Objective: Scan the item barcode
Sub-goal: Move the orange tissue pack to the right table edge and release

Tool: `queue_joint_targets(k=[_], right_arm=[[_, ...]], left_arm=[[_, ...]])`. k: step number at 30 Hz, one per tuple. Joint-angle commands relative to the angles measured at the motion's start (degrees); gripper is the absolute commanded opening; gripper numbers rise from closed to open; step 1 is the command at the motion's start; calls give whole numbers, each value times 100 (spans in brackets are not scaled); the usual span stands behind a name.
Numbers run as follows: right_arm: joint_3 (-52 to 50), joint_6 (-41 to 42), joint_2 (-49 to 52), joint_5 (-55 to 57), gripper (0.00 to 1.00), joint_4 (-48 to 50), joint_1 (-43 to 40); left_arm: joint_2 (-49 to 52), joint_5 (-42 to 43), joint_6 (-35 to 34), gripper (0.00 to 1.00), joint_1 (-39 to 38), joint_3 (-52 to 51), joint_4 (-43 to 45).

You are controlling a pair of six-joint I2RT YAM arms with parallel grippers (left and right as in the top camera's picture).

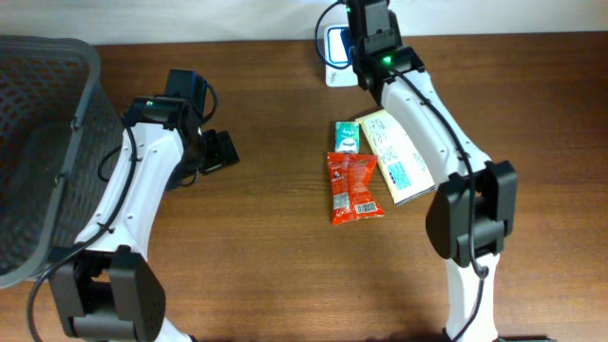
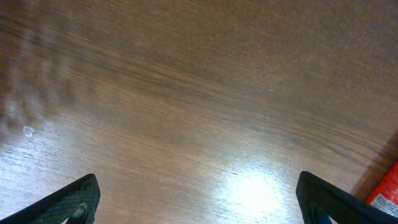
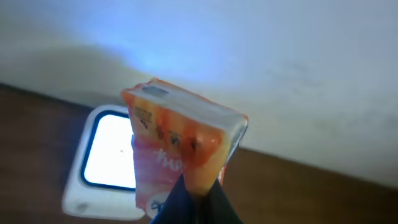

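Your overhead camera looks straight down on the table [image 1: 285,275], with the scanner [image 1: 332,46] at its far edge. Your left wrist camera hangs close over bare wood well left of the scanner, sharing only a red packet [image 2: 385,190] corner with overhead. Your right wrist camera sits just beside the scanner, facing it and the wall [image 3: 280,50] past an orange pack [image 3: 180,155]; overhead shares the scanner.

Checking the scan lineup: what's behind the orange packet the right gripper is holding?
The glowing white scanner sits on the table behind the orange packet. Its right side is hidden by the packet.
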Motion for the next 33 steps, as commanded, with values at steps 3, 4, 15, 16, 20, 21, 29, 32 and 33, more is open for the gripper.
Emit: queue_joint_targets(k=[3, 4, 15, 16, 20, 21, 29, 32, 33], right_arm=[[59, -1261, 614, 302, 4, 507, -4], [59, -1259, 634, 341, 4, 546, -4], [59, -402, 699, 264, 4, 603, 35], [61, -11, 682, 420, 4, 579, 35], [66, 1482, 319, 988, 4, 269, -111], [79, 1904, 101, 938, 4, 103, -260], [81, 3060, -1019, 553, 4, -1976, -2363], [57, 3287, -909, 260, 4, -2953, -3375], [57, 3294, -872, 48, 4, -3086, -3591]], left_arm=[[52, -79, -9, 99, 9, -17, -7], [52, -79, -9, 99, 9, -17, -7], [52, -79, -9, 99, 9, -17, -7], [52, -79, -9, 99, 9, -17, -7], [52, -79, -9, 99, 9, -17, -7], [52, -79, -9, 99, 9, -17, -7], [52, -79, -9, 99, 9, -17, -7], [52, -79, -9, 99, 9, -17, -7], [52, -79, -9, 99, 9, -17, -7]])
